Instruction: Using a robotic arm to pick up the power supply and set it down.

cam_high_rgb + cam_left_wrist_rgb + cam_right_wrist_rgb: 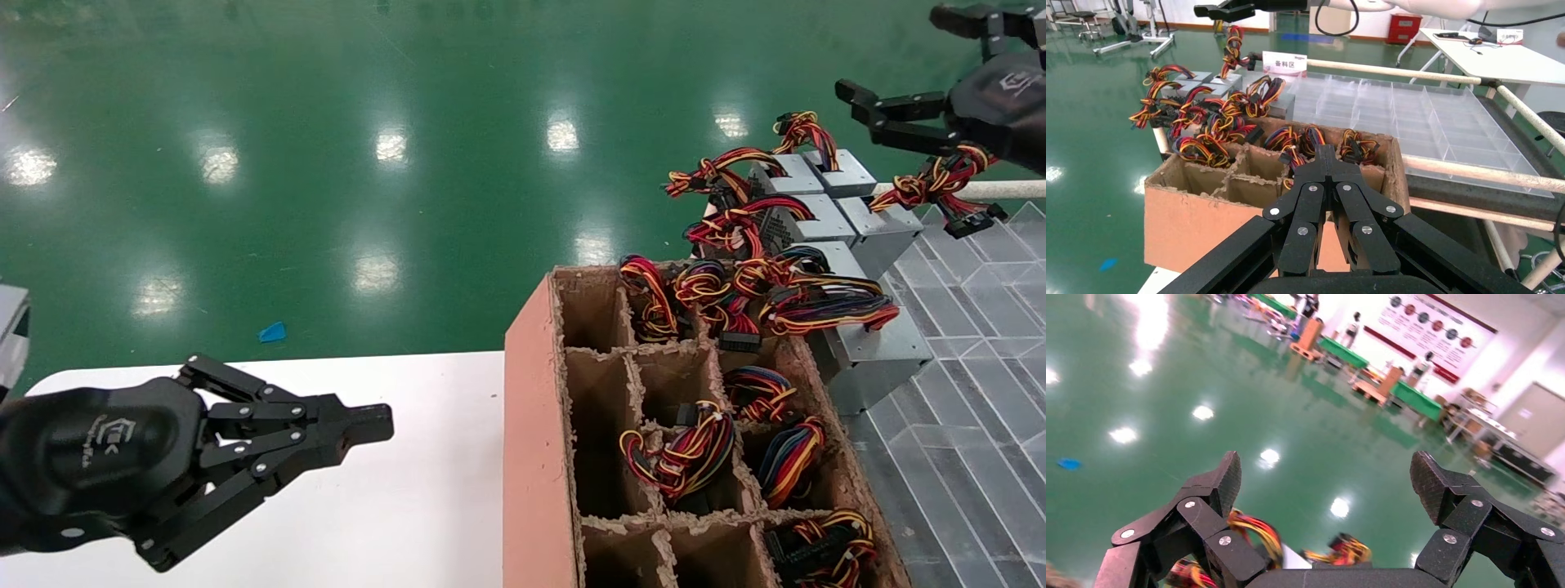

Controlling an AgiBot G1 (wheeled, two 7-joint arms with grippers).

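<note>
Several grey power supplies are stacked behind the cardboard box. The power supply (887,222) at the right end of the stack has a red, yellow and black wire bundle (932,181) that rises to the underside of my right gripper (899,57). That gripper hangs open above the stack with nothing between its fingers. The left wrist view shows the same bundle (1232,46) dangling just under the right gripper (1223,10). In the right wrist view the right gripper (1327,478) frames only green floor, with blurred wires (1254,530) by its palm. My left gripper (380,423) (1326,153) is shut and empty over the white table.
A divided cardboard box (531,408) (1199,226) holds more wired units in its cells. A clear plastic compartment tray (981,327) (1413,116) lies to its right, behind a white rail (1013,189). The white table (409,506) lies left of the box, with green floor beyond.
</note>
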